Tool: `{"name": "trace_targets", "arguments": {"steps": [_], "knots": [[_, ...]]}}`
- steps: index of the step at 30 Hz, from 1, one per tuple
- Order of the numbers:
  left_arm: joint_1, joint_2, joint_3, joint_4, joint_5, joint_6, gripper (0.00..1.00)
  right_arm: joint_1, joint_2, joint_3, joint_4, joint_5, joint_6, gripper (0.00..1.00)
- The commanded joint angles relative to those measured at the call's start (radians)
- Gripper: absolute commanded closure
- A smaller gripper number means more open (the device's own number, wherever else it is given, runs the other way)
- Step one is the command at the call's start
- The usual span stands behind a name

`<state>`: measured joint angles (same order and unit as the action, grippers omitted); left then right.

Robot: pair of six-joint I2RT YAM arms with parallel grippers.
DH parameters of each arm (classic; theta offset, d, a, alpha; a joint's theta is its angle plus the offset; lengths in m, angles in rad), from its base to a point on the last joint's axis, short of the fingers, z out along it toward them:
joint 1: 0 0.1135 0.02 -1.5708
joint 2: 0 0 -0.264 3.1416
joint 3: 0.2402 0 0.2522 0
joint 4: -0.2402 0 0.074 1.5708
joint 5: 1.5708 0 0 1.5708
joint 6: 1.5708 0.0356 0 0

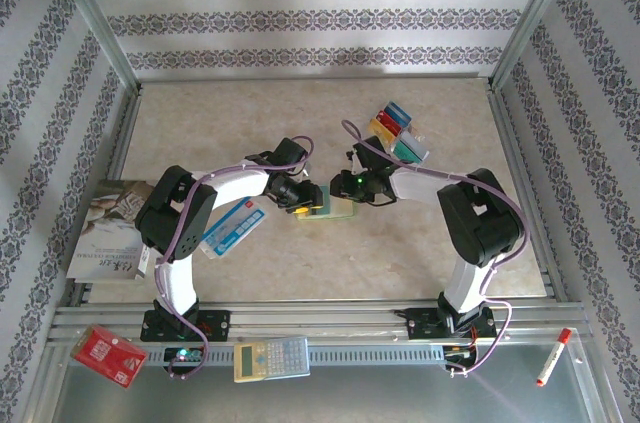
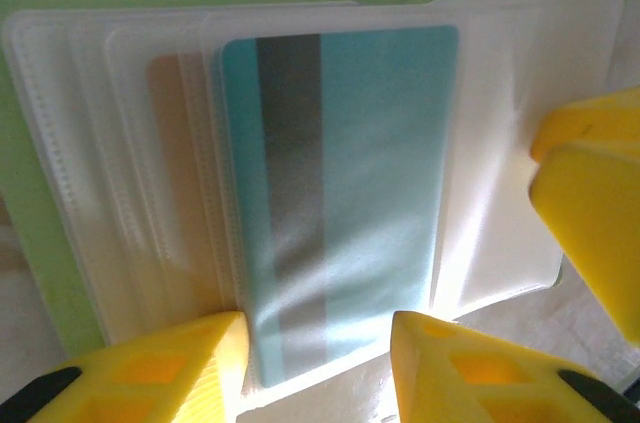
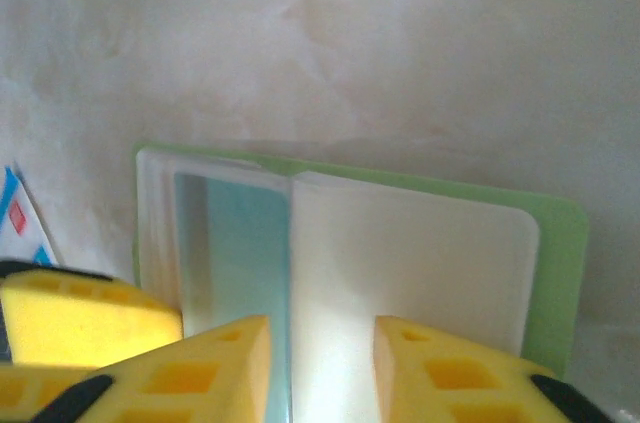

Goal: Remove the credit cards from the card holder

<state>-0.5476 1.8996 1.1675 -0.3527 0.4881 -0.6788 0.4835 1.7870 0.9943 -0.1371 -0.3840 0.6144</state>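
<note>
Card (image 2: 340,193) sleeved in holder (image 2: 40,243). Left gripper (image 2: 318,343), right gripper (image 3: 322,343) half open, empty. Sleeve (image 2: 500,193) to be pinned; card drawn straight.

We record one table (image 1: 300,113), beige and marbled, walled in patterned paper. Directly on it we count:
- card holder (image 1: 338,209), green, lying open near the middle
- cards (image 1: 397,133), a fanned stack of assorted colours, far right of the holder and apart from it
- packet (image 1: 233,230), blue and white, left of the holder
- booklet (image 1: 105,233), at the left edge

On the near metal ledge (image 1: 400,383) we note a red board (image 1: 108,355), a calculator (image 1: 271,358) and a marker (image 1: 553,356).
</note>
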Motion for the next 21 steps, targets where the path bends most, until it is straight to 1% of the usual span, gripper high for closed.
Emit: {"name": "trace_targets", "arguments": {"steps": [1,4,8,11,13,17,19,21], "knots": [[0.001,0.044,-0.014,-0.012,-0.046,0.025,0.58,0.034,0.008,0.04,-0.104,0.018,-0.11,0.57],[0.002,0.047,-0.017,-0.011,-0.046,0.025,0.61,0.055,0.026,0.059,-0.138,0.043,-0.143,0.52],[0.001,0.043,-0.023,-0.007,-0.043,0.021,0.65,0.087,0.071,0.118,-0.238,0.143,-0.176,0.5],[0.002,0.03,-0.03,0.005,-0.036,0.008,0.69,0.097,0.105,0.14,-0.28,0.192,-0.174,0.54],[0.002,0.018,-0.046,0.039,-0.01,-0.012,0.72,0.099,0.122,0.141,-0.289,0.213,-0.17,0.58],[0.002,-0.018,-0.057,0.065,0.006,-0.039,0.73,0.108,0.156,0.159,-0.334,0.265,-0.169,0.65],[0.006,-0.049,-0.064,0.072,-0.004,-0.052,0.73,0.109,0.165,0.158,-0.34,0.278,-0.167,0.69],[0.012,-0.081,-0.074,0.072,-0.028,-0.063,0.73,0.109,0.17,0.155,-0.343,0.287,-0.165,0.71]]}}
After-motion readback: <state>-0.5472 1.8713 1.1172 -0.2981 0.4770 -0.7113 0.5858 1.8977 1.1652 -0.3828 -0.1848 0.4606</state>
